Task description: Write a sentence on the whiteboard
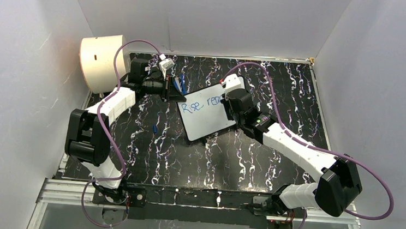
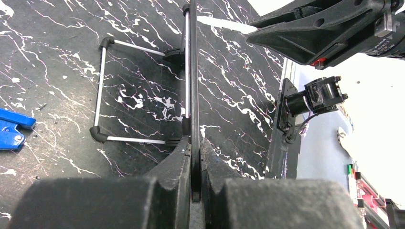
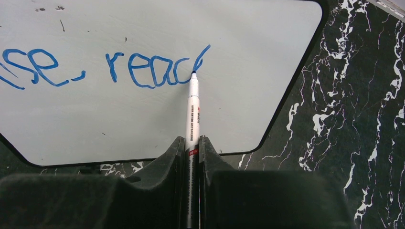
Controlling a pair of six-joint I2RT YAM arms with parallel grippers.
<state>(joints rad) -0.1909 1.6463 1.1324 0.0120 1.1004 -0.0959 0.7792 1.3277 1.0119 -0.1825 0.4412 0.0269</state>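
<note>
The whiteboard (image 1: 206,124) stands tilted at the middle of the black marbled table. The sentence (image 1: 201,103) in blue reads "Rise reac" with the start of another letter (image 3: 110,69). My left gripper (image 1: 176,97) is shut on the board's left rim, which the left wrist view shows edge-on (image 2: 193,71) between the jaws (image 2: 194,143). My right gripper (image 3: 192,143) is shut on a white marker pen (image 3: 193,109). The pen's blue tip touches the whiteboard (image 3: 143,119) at the foot of the last stroke. In the top view the right gripper (image 1: 224,102) covers the end of the writing.
A cream cylindrical drum (image 1: 103,63) lies at the far left corner. The board's wire stand (image 2: 102,90) rests on the table behind it. A blue plastic piece (image 2: 12,129) lies left of the stand. White walls close in the table on three sides.
</note>
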